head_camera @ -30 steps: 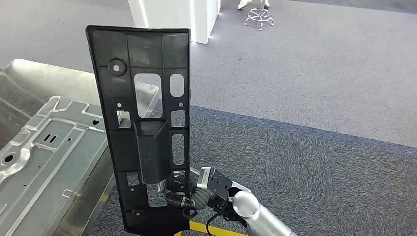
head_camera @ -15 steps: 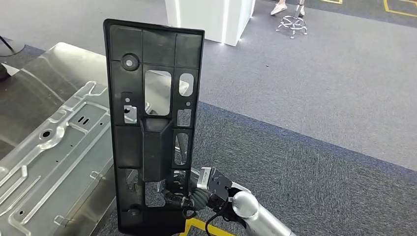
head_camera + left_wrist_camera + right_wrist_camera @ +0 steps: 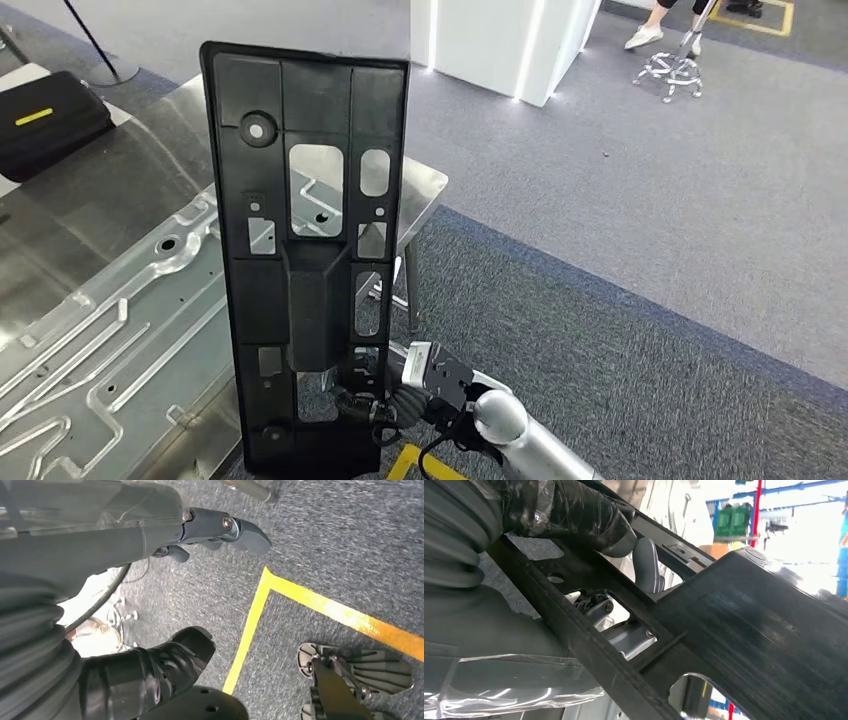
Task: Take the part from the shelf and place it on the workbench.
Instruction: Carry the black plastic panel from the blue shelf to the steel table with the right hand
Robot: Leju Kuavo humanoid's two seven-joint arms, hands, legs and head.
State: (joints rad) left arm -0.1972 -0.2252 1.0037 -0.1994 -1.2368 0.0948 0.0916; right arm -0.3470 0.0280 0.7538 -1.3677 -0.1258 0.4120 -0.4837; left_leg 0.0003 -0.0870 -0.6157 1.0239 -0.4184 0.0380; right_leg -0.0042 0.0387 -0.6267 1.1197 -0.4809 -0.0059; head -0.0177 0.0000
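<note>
Workbench: the steel-topped workbench (image 3: 425, 185) lies to my left, running from near to far, with its far corner showing just behind the part I carry.
Sheet panel: a large stamped silver sheet-metal panel (image 3: 110, 320) with ribs and holes lies on the bench and covers most of its near surface.
Part: the long black plastic bracket plate (image 3: 305, 250), pierced with rectangular windows, stands upright in front of me, its lower end in my right hand, its upper end well above the bench; it is in the air and not yet set down.
Case: a black soft case with a yellow stripe (image 3: 45, 125) rests at the far left.
Right hand: my right hand (image 3: 375, 395) grips the plate's lower end, thumb (image 3: 589, 517) pressed on one face and fingers hooked through an opening.
Left hand: my left hand (image 3: 215, 530) hangs over grey carpet and a yellow floor line, holding nothing, fingers loosely curled and apart.
Step in hand: carrying the plate to the bench.
Doing it well: I judge that I should keep my grip firm, tip the tall plate slowly flat, and choose a spot beside the silver panel, not on its ribs.
</note>
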